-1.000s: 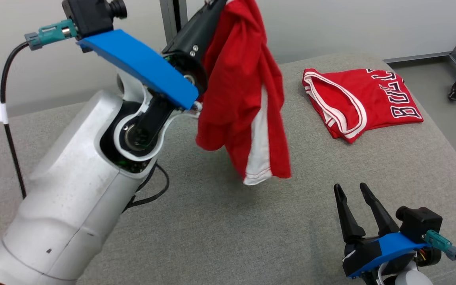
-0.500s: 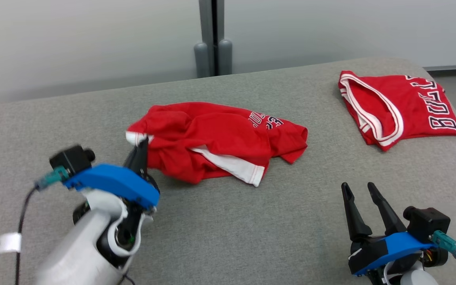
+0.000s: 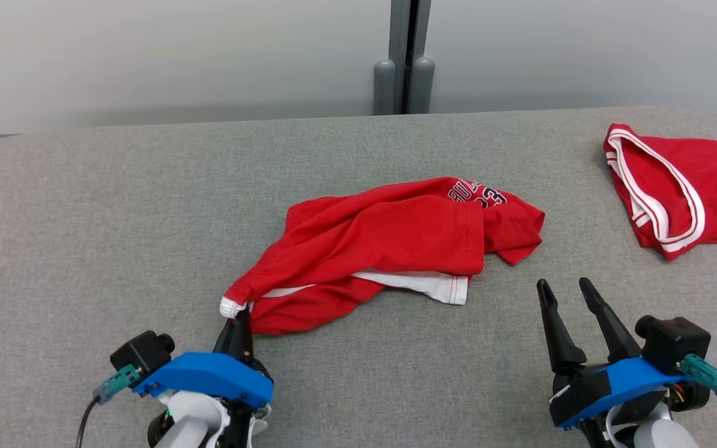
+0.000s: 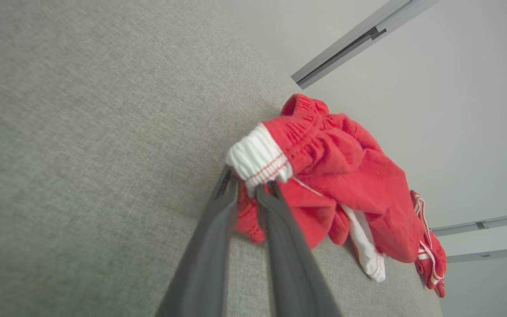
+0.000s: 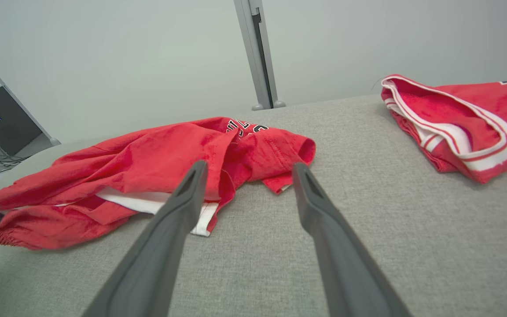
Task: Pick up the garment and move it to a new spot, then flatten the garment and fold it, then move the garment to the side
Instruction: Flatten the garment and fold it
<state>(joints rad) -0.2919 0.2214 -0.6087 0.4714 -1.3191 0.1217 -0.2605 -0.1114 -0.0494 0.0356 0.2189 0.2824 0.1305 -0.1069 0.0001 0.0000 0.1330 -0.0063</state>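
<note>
Red shorts [image 3: 396,242], one pair, lie pinched by our left tool [image 3: 241,314]; one jersey [image 3: 701,186] is cut off rightward; our right tool [image 3: 562,285] gapes empty.

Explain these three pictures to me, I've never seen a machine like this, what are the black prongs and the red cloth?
This is a two-armed robot at a grey padded table. The wide picture comes from a camera on its head, looking down. The black prongs are its grippers, each with two long fingers. The other two pictures come from wrist cameras looking along those fingers. A crumpled red garment with white trim lies in the middle. The left gripper is shut on its white-edged corner, seen close up in the left wrist view. The right gripper is open and holds nothing. A folded red jersey lies at the far right.
</note>
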